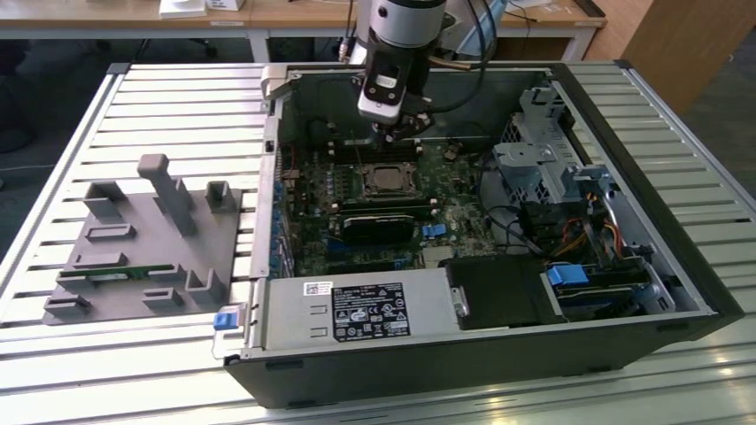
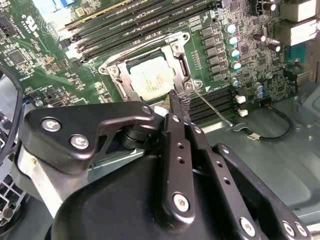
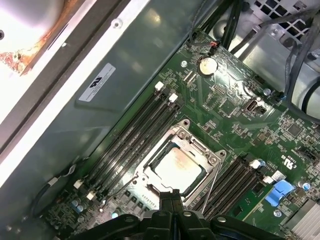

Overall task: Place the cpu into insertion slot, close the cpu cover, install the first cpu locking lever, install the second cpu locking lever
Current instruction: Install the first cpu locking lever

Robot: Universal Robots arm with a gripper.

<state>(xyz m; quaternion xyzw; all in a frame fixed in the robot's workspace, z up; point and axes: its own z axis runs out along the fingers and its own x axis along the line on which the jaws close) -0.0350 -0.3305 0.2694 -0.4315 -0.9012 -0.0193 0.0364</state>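
Second wrist view: cpu [image 2: 150,80] lies flat in the insertion slot [image 3: 161,156], pale face up. The cpu cover [image 2: 120,82] is folded down around it, its window framing the chip. Jaws are pressed together with nothing between them, tip at the socket corner. They sit just beside the foot of a thin wire lever [image 2: 215,107] that angles out loose over the nearer memory slots [image 2: 220,99].

A second wire lever [image 2: 145,48] runs along the far edge of the cover. I cannot tell whether it is hooked under its tab.

Exterior view: jaws hang low inside the open computer case [image 1: 661,266], which sits on the slatted worktop [image 1: 177,97].

Risks as I read them:
- The loose lever is thin, round and springy. A closed tip pushing on it could slide off, and the wire would snap back up.
- A slip sends the tip into the green board or the slot latches. The row of capacitors [image 2: 232,40] beside the socket is close enough to be clipped.
- If the far lever is not truly latched, loading the near one may tilt the cover and press the chip unevenly.
- A tip drifting inward would land on the chip face through the window.
- From the first wrist view I judge clearance poorly, since the jaws hide the contact point.
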